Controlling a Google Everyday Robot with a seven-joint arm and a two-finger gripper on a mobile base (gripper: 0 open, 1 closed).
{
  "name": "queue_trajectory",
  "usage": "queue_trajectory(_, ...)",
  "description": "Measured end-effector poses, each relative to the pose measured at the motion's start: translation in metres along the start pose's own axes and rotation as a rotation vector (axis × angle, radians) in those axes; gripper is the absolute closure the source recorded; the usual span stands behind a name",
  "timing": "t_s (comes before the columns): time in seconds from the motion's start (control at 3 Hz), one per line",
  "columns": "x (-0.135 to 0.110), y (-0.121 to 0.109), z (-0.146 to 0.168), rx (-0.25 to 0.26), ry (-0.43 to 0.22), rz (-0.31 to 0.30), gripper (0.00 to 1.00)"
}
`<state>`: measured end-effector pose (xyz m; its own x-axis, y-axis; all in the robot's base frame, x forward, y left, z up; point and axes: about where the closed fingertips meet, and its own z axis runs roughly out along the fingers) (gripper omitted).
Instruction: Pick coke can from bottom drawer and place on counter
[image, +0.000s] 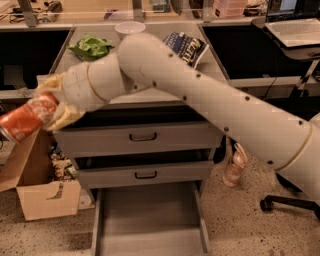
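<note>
My gripper (50, 107) is shut on the coke can (26, 118), a red-orange can with white lettering, and holds it tilted in the air. It hangs left of the cabinet, a little above the level of the counter (212, 57) and above a cardboard box. The bottom drawer (150, 220) is pulled open and shows a bare grey tray. My white arm crosses in front of the counter's front edge and hides part of it.
On the counter lie a green bag (91, 47), a white bowl (130, 28) and a blue chip bag (187, 46). An open cardboard box (42, 192) stands on the floor at left. A pinkish plastic bottle (235, 166) stands right of the cabinet. A chair base (290, 202) is at right.
</note>
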<state>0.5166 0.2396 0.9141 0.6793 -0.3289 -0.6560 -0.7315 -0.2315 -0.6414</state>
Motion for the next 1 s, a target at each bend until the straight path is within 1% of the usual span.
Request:
queue_trajectory(0.33,0.005,-0.088,-0.033,0.071,0.093,0.032,1.00)
queue_trajectory(0.67,0.027,-0.147,-0.061,0.146,0.155,0.062,1.00)
queue_trajectory(1.0,0.025,-0.161,-0.071,0.180,0.152,0.062,1.00)
